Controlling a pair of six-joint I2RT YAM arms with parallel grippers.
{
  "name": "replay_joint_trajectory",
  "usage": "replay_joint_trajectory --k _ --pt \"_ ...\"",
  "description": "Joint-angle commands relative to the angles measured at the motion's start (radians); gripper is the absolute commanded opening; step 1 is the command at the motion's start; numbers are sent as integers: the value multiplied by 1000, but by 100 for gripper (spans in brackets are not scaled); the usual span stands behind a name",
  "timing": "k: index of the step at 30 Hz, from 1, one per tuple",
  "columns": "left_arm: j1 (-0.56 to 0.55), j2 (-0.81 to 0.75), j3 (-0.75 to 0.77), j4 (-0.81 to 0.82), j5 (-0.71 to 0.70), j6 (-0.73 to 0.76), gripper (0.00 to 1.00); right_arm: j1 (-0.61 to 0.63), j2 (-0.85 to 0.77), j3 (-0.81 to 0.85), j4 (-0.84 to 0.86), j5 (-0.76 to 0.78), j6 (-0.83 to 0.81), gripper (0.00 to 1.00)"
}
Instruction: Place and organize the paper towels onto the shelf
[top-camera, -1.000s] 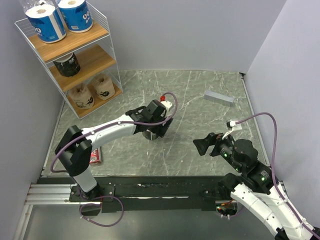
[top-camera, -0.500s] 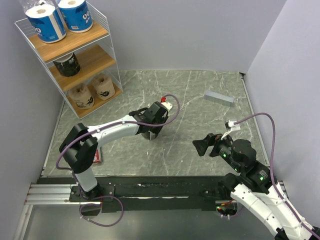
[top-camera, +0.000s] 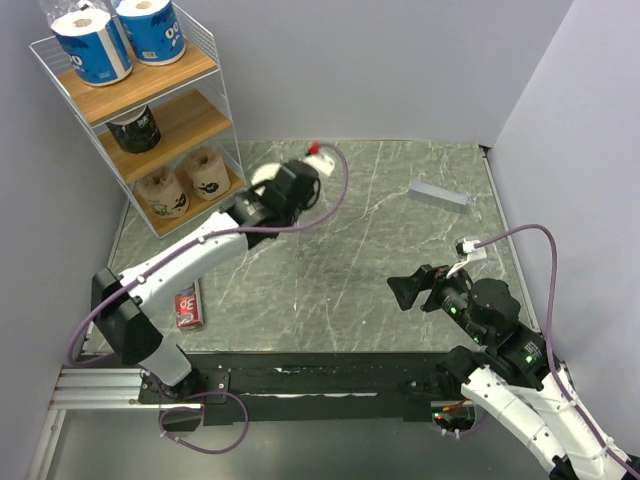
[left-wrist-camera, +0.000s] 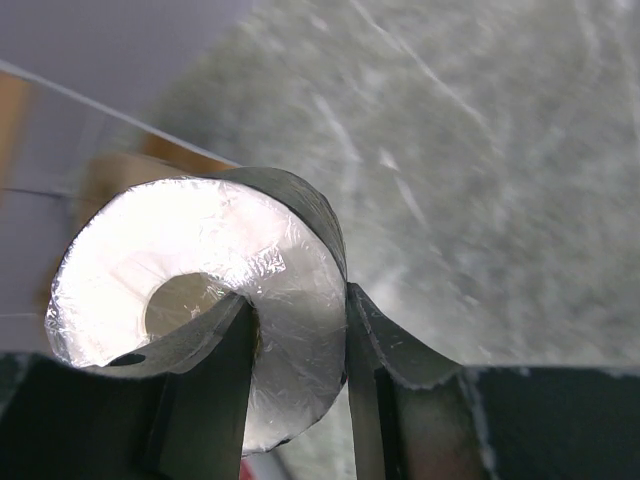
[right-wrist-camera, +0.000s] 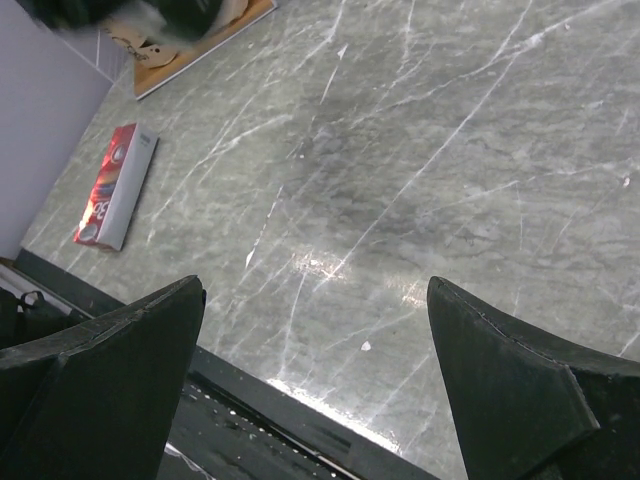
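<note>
While left fingers pinch a black-wrapped roll, right fingers spread empty, grey marble tabletop, pale walls.

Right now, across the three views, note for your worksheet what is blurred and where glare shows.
Left wrist: the black-wrapped roll in the left gripper glares white on its plastic end; the table behind is streaked. Top external: that gripper and roll are smeared, the shelf sharp. Right wrist: table and red box are crisp, a faint sheen near the middle, a dark smear in the top left corner.
</note>
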Motion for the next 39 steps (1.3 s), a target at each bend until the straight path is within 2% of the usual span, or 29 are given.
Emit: replay_joint_trajectory --k 1,7,13,16,20,39 --pt "98 -16 125 -4 -117 162 33 5 26 62 34 3 -1 100" --pt "240 -55 161 71 -81 242 34 5 36 80 31 -6 10 100" --pt "397 -59 167 164 34 302 36 5 41 71 66 -11 18 100" --pt "439 -40 190 195 81 314 35 5 55 68 83 -9 15 99" --pt "466 6 245 186 133 310 35 5 75 77 98 -18 10 100" --pt "525 170 409 213 140 345 41 5 43 67 77 29 15 100"
